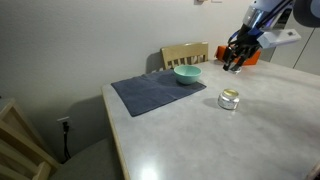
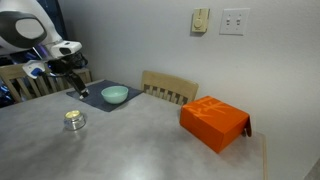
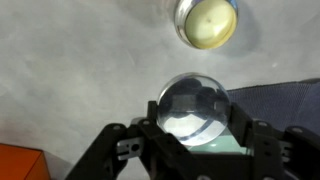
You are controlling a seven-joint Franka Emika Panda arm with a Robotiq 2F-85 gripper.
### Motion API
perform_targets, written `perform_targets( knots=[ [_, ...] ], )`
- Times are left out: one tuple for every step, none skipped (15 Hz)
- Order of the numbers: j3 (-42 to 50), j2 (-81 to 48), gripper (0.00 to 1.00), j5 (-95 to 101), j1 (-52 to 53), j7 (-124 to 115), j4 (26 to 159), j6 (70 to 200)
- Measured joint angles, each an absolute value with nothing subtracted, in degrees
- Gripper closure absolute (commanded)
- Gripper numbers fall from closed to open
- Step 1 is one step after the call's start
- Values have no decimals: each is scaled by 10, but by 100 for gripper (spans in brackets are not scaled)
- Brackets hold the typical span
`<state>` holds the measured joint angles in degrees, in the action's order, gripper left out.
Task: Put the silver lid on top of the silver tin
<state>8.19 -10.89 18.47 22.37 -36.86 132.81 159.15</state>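
**Lid clamped in the gripper, tin standing uncovered**

Exterior view, from the far left: the gripper (image 2: pixel 77 88) is hanging above the table (image 2: pixel 150 150), by the near end of the dark mat (image 2: pixel 95 100). Below it in frame, the silver tin (image 2: pixel 74 120) is standing upright on bare tabletop, apart from the gripper. Next, the teal bowl (image 2: pixel 115 95) is sitting on the mat. Behind the table a wooden chair back (image 2: pixel 170 90) is showing. Furthest right, the orange box (image 2: pixel 213 122) is lying on the tabletop, well apart from the tin.

Wrist view, same direction: a corner of the orange box is showing at lower left. In the centre the silver lid (image 3: pixel 195 105) is being gripped, with the fingers (image 3: pixel 258 145) pressing in on its rim from either side and its shiny face turned to the camera. A sliver of teal is peeking out at its lower edge. The tin is sitting at the top, slightly right of the lid and clear of it, showing pale yellow inside. The mat is filling the right edge.
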Motion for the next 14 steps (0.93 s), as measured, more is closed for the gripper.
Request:
perform_targets(
  knots=[
    [78, -96, 56, 184, 213, -369, 1328, 1582],
    [69, -85, 56, 175, 202, -369, 1328, 1569],
    [56, -77, 56, 153, 190, -361, 1328, 1552],
    [38, -71, 31, 106, 176, -333, 1328, 1524],
    [20, -67, 31, 57, 161, -294, 1326, 1491],
    [9, -64, 31, 28, 151, -266, 1323, 1468],
    [4, -63, 31, 18, 145, -257, 1320, 1458],
    [3, -62, 31, 17, 142, -255, 1318, 1456],
    [2, -62, 56, 17, 141, -255, 1318, 1455],
    [2, -63, 56, 17, 141, -255, 1318, 1455],
    [1, -63, 56, 17, 140, -256, 1318, 1456],
    [-2, -63, 56, 17, 137, -256, 1318, 1458],
    [-3, -65, 56, 17, 135, -256, 1318, 1462],
    [-5, -68, 56, 17, 132, -256, 1318, 1466]
  ],
)
